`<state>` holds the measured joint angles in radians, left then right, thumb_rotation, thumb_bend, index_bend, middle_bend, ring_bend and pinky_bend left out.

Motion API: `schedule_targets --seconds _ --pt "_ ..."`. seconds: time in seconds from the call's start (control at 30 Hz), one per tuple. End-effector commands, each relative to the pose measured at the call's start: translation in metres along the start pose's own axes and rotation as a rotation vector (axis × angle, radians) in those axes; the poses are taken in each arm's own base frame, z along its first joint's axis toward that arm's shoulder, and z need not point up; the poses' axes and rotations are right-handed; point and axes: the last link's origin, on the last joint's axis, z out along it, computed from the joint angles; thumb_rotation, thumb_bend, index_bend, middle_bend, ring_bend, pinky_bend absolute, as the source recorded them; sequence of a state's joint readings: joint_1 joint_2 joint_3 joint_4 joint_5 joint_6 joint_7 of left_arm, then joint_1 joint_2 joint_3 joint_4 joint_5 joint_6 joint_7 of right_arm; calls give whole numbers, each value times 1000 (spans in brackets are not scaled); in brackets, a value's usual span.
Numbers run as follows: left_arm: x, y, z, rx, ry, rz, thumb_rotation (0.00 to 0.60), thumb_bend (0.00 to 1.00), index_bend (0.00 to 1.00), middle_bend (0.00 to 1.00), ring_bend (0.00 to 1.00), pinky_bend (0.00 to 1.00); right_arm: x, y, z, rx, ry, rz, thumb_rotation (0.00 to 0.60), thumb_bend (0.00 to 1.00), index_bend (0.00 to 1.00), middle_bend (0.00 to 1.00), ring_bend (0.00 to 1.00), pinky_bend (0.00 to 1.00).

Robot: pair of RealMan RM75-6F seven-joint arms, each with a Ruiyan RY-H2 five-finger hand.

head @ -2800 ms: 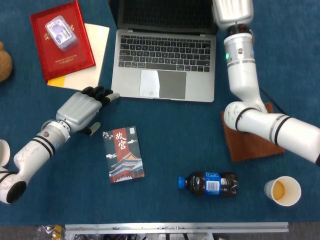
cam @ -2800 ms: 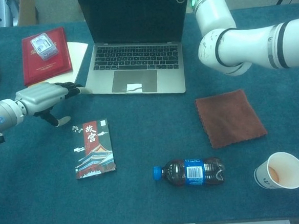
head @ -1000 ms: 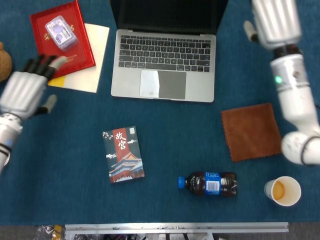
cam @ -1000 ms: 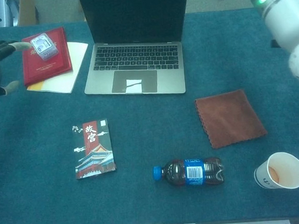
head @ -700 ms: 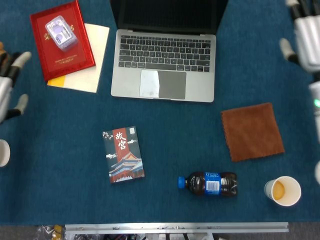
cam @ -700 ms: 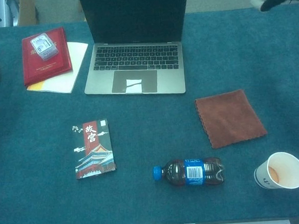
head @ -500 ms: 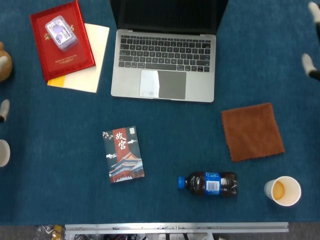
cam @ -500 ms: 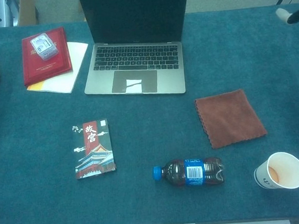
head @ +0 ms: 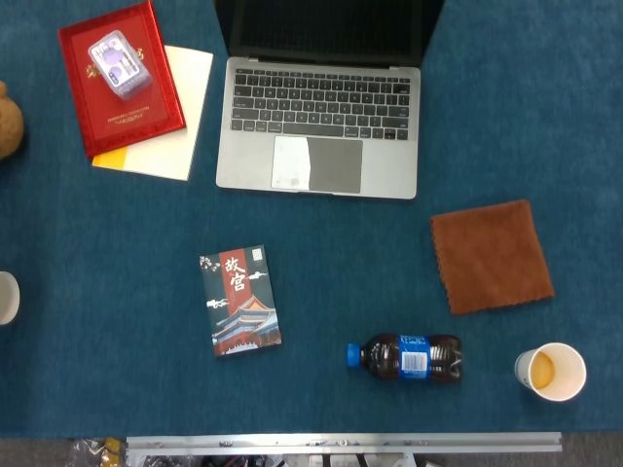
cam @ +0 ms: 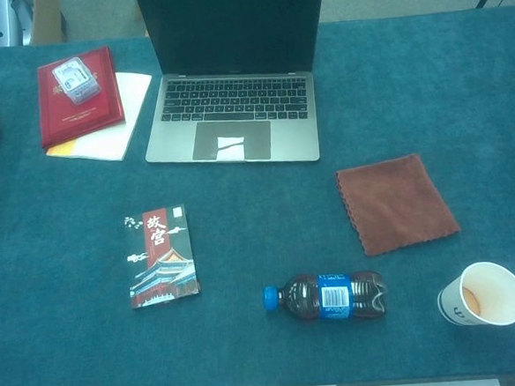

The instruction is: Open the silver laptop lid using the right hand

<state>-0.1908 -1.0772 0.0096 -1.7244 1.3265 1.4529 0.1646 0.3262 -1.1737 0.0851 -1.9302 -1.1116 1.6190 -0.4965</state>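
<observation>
The silver laptop (head: 319, 117) (cam: 233, 115) stands at the back middle of the blue table with its lid up. Its dark screen (cam: 231, 27) is upright and the keyboard and trackpad are exposed. Neither hand nor arm shows in the head view or the chest view.
A red book (head: 120, 78) with a small clear box (head: 118, 60) on it lies left of the laptop, over yellow papers (head: 165, 136). A brown cloth (head: 492, 255), a booklet (head: 239, 299), a lying cola bottle (head: 407, 358) and a paper cup (head: 551, 371) occupy the front half. A brown object (head: 8, 122) is at the left edge.
Both arms have withdrawn out of frame: the right hand left from the laptop lid to the upper right, the left hand from beside the laptop to the left. The lid stays up.
</observation>
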Motion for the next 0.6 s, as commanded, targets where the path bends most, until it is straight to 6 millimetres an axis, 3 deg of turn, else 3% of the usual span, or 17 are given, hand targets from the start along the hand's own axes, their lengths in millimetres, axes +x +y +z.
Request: schedule_targets --seconds 0.03,0.33,0.6 --pt "-2 2 -9 -9 2 -7 600 409 84 73 22 45 0 9 -12 -12 -2 6 600 298 0 120 0 0" --pt "-1 -2 -32 -3 63 -31 600 409 84 73 22 45 -7 30 -38 -18 -21 20 600 298 0 120 0 0" --pt "-3 -6 -44 6 64 -56 600 409 84 73 22 46 -12 44 -47 -52 -28 35 600 298 0 120 0 0"
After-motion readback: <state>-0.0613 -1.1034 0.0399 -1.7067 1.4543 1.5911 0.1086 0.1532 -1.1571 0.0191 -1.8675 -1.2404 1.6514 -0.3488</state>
